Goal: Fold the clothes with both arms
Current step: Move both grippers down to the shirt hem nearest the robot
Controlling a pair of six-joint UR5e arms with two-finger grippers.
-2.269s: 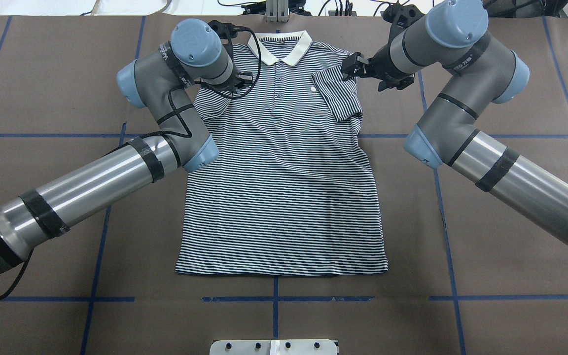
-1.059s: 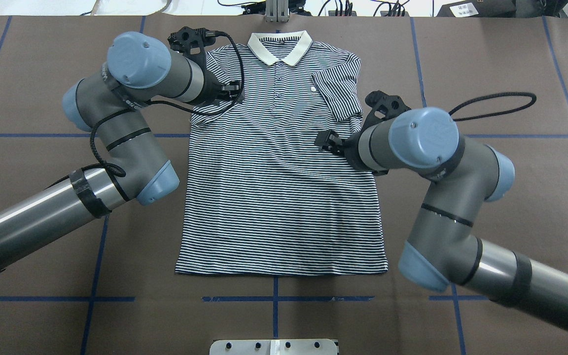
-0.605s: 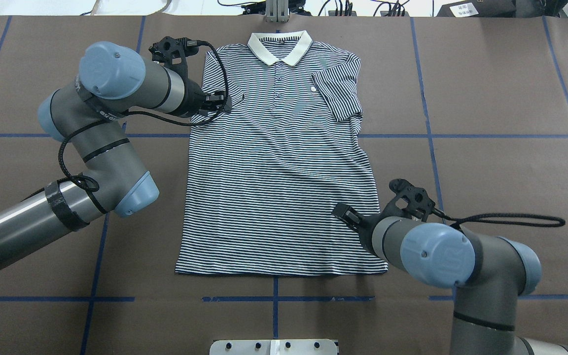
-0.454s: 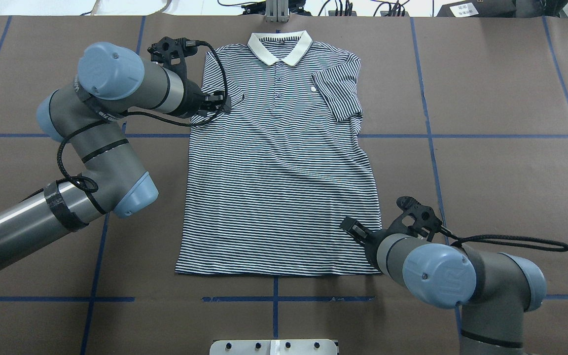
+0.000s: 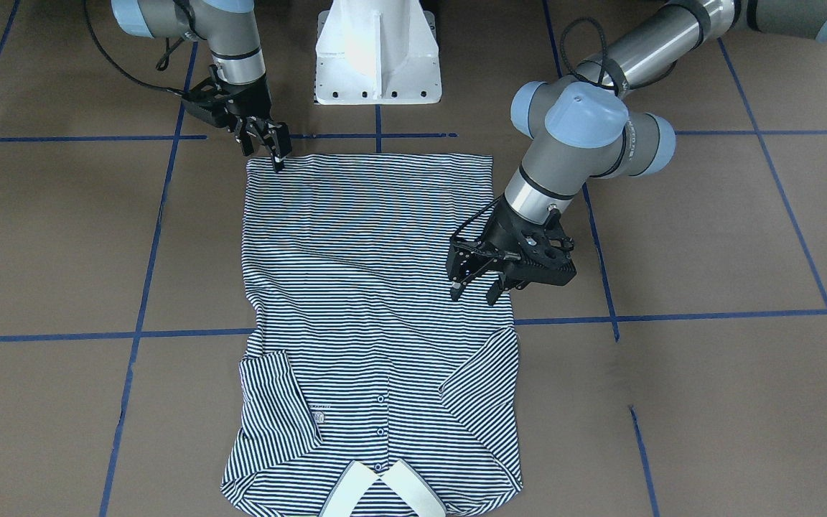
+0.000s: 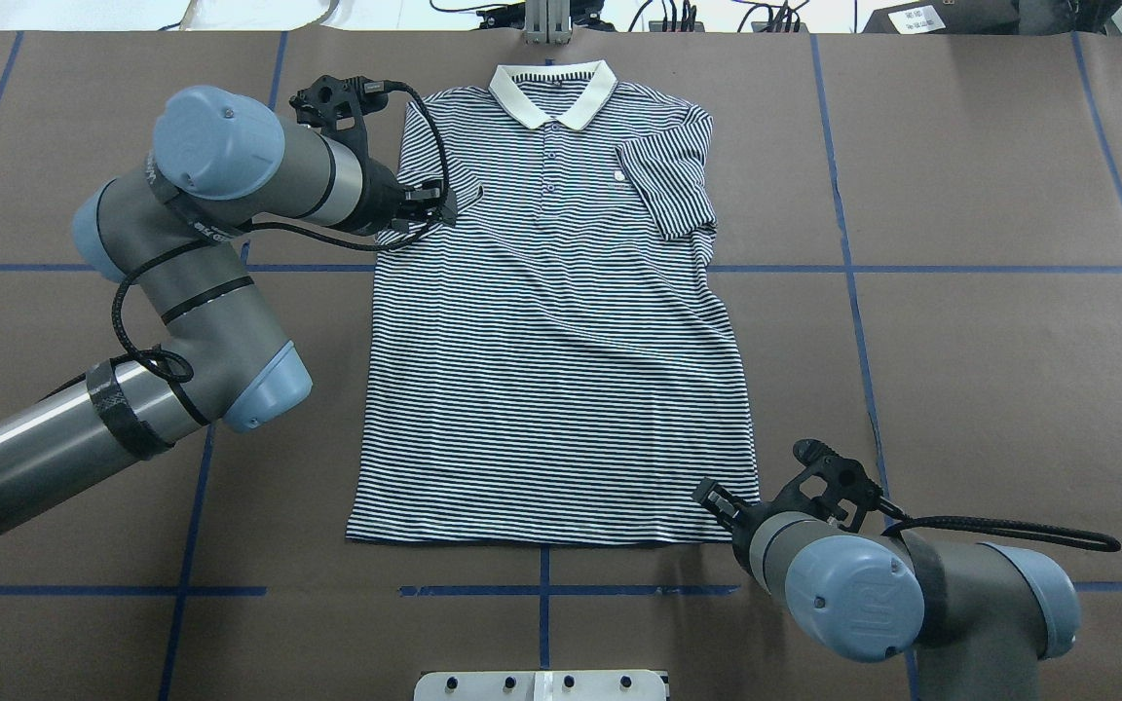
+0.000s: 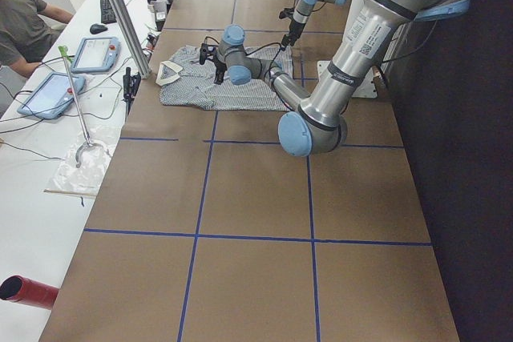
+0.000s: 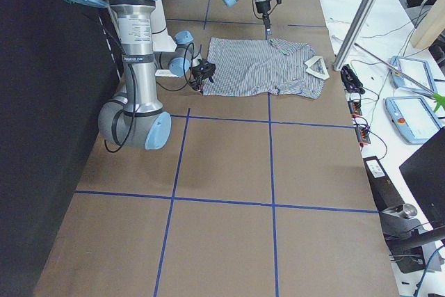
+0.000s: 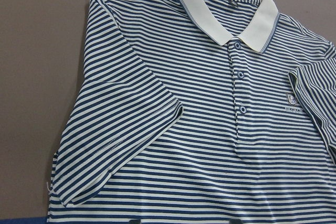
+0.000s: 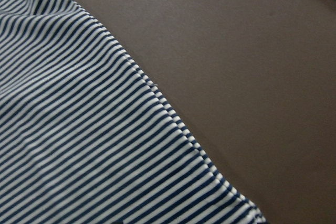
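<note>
Brown paper table (image 5: 708, 237) with a blue tape grid (image 5: 672, 316). Front view: striped polo shirt (image 5: 370, 287) lies flat, face up, hem toward the white pedestal base (image 5: 377, 50), cream collar (image 5: 383, 492) at the opposite end, both sleeves (image 5: 270, 402) folded in onto the chest. Left gripper (image 5: 473, 289) hangs over the shirt's side edge around mid-body, jaws spread, holding nothing. Right gripper (image 5: 273, 152) points tip-down at the hem corner on its side; can't tell if it touches the cloth, but it's spread. Overhead: same layout, left gripper over the shirt just below the folded sleeve on its side, right gripper at the hem corner, mostly hidden by its own wrist. Left side view: both arms far up the table at the shirt, too small for jaw detail. Right side view: near arm's gripper at the hem corner, far one pointing down over the shirt's other edge. Left wrist cam: collar, three buttons (image 9: 241, 73), chest logo (image 9: 292, 99), near sleeve folded over the body. Right wrist cam: close on the striped fabric edge and hem corner against brown paper.
</note>
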